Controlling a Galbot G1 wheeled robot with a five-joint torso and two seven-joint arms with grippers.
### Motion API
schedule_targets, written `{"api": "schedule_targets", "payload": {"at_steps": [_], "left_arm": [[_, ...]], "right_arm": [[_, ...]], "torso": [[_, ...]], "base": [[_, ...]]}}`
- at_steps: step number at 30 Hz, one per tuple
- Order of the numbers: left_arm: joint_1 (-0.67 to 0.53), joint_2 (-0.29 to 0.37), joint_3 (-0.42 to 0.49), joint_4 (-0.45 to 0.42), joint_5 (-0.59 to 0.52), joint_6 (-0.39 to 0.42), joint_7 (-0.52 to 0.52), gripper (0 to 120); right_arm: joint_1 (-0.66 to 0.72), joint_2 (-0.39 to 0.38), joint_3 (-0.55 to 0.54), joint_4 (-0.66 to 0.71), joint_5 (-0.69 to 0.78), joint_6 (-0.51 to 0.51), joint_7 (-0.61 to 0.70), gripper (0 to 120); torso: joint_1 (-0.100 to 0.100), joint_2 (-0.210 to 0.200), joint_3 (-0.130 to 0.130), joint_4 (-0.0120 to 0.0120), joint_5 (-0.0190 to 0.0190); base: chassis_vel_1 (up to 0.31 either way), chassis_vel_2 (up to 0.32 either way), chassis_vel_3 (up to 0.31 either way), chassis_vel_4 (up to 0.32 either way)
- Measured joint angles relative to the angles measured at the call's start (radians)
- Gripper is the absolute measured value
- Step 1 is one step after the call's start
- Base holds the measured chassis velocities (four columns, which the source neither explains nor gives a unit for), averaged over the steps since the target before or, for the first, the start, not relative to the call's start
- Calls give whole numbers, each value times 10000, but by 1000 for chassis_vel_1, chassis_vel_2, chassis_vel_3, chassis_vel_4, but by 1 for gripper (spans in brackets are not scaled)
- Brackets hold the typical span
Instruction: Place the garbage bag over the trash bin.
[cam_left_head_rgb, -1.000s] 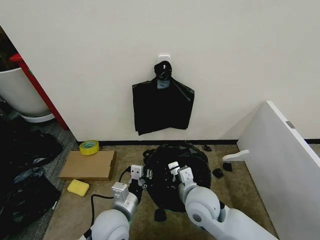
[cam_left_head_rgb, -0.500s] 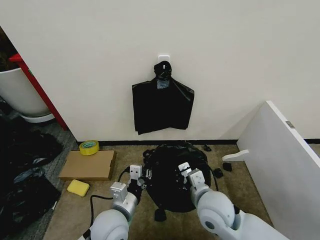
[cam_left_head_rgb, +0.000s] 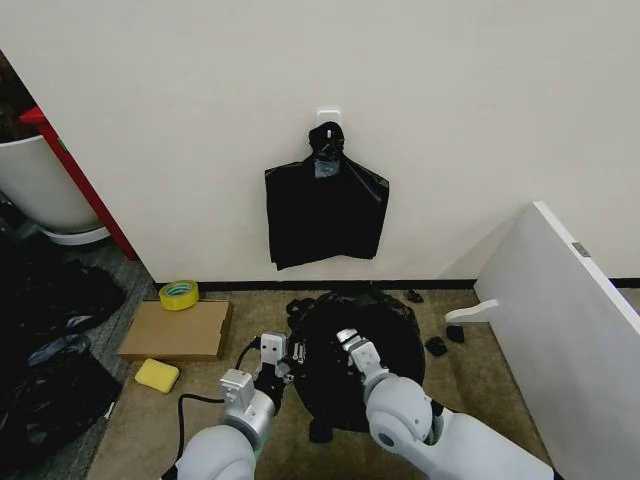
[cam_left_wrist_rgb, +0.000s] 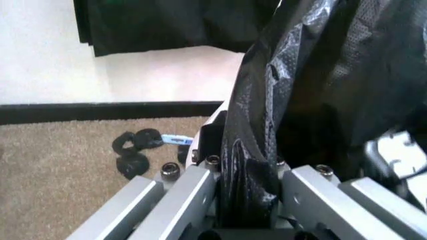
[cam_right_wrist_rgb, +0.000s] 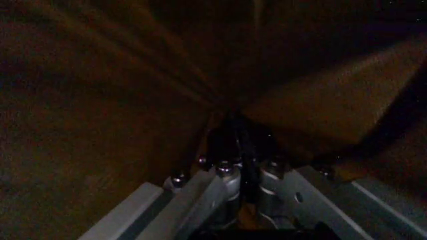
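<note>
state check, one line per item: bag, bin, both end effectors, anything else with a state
garbage bag: draped over the bin, pinched on one side
trash bin: upright, covered by the bag
left end effector: shut on the bag's edge
right end effector: shut and empty, inside the bag
bag bundle: hanging on the wall hook
tape roll: lying flat on the cardboard's edge

Garbage bag (cam_left_head_rgb: 360, 355): thin black plastic, crinkled, glossy w/ fine embossed grain close up. Left pincer (cam_left_wrist_rgb: 243, 200) & right pincer (cam_right_wrist_rgb: 243, 182): brushed grey metal fingers, shiny screw heads, only the left w/ bag film pinched betw. them. Floor (cam_left_head_rgb: 180, 420): rough tan carpet, matt. Wall (cam_left_head_rgb: 450, 120): smooth matt paint. Far-left flat box (cam_left_head_rgb: 175, 330): matt cardboard. Tape roll (cam_left_head_rgb: 178, 295): glossy yellow.
</note>
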Motion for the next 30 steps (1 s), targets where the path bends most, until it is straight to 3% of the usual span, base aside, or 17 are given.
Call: {"api": "schedule_targets", "payload": {"at_steps": [8, 16, 25, 30], "left_arm": [[233, 99, 3, -126, 122, -2, 92, 0], [395, 122, -78, -303, 185, -6, 162, 0], [700, 166, -120, -435, 368, -22, 237, 0], [802, 155, -152, -479, 460, -29, 258, 0]], "right_arm": [[436, 577, -397, -358, -130, 1, -107, 0], [588, 201, -629, -566, -11, 1, 31, 0], [854, 521, -721, -669, -12, 5, -21, 0], [700, 144, -559, -602, -8, 5, -15, 0]], "torso": [[0, 0, 0, 7, 3], [0, 0, 0, 1, 1], [0, 0, 0, 7, 2], [0, 0, 0, 0, 1]], "base": [[0, 0, 0, 0], [0, 0, 0, 0], [0, 0, 0, 0], [0, 0, 0, 0]]}}
